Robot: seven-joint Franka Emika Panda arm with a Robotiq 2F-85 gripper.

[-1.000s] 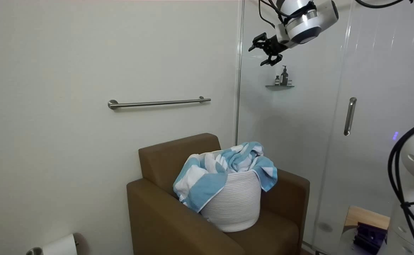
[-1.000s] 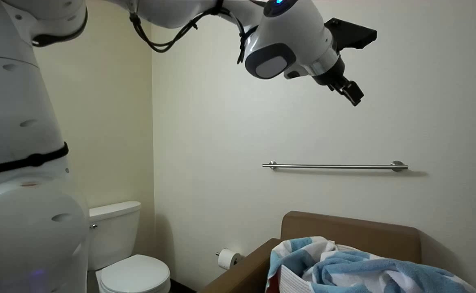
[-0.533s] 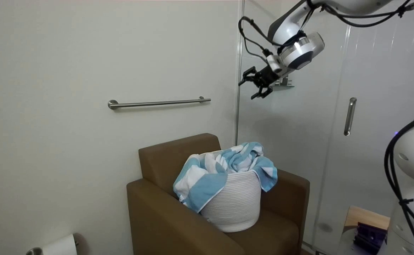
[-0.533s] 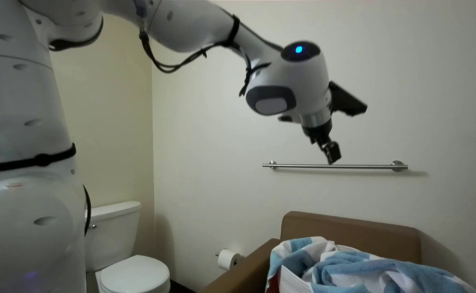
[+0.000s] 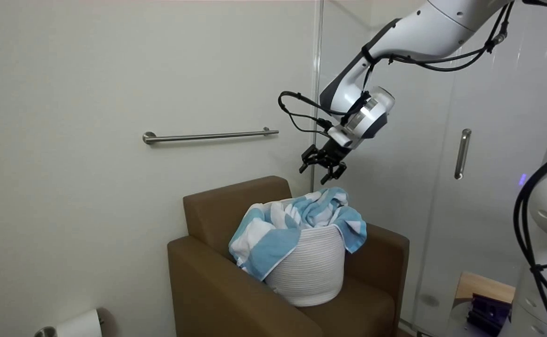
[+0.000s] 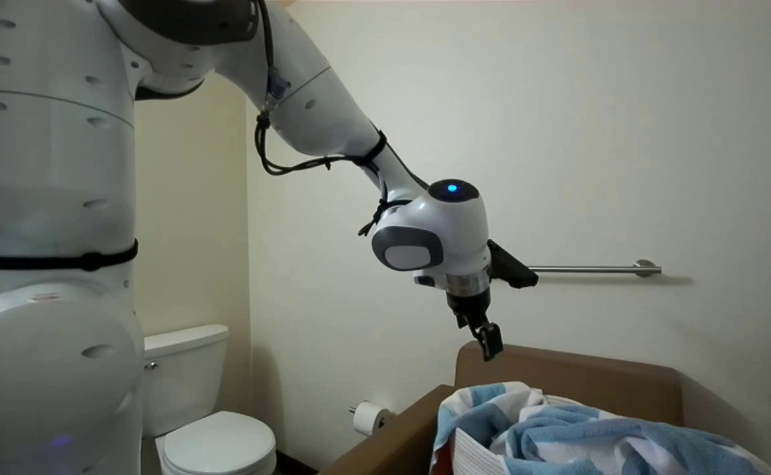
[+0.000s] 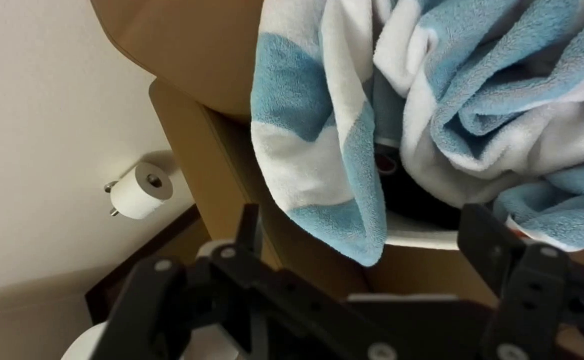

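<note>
Fingers [image 7: 486,245] spread wide and holding nothing stand apart from the crumpled blue-and-white towel [image 7: 436,120], which fills the wrist view from 12 to 2 o'clock beyond their tips; in both exterior views it lies below them, around 6 o'clock, with a gap between. As a heap it shows no single long axis, but one drooping flap [image 7: 311,165] does: in the wrist view it runs from 12 to a little short of 6 o'clock, while the line joining the fingertips runs from 9 to 3. That near-square crossing seems the relation that counts most, since the flap's lower end appears about midway between the two tips, favouring neither; how far beneath them it hangs cannot be told. The towel drapes over the rim of an upright white basket [image 5: 308,271] and bunches in its mouth, and a dark patch [image 7: 416,200] inside shows at 3 o'clock from the flap's lower part. The basket stands on the seat of a brown armchair [image 5: 236,285]. In an exterior view, a metal bar [image 5: 210,137] lies farther out at 10 o'clock from the fingers and a door handle [image 5: 463,154] at 3; in the wrist view, a toilet roll [image 7: 139,192] sits off at 9 o'clock.
</note>
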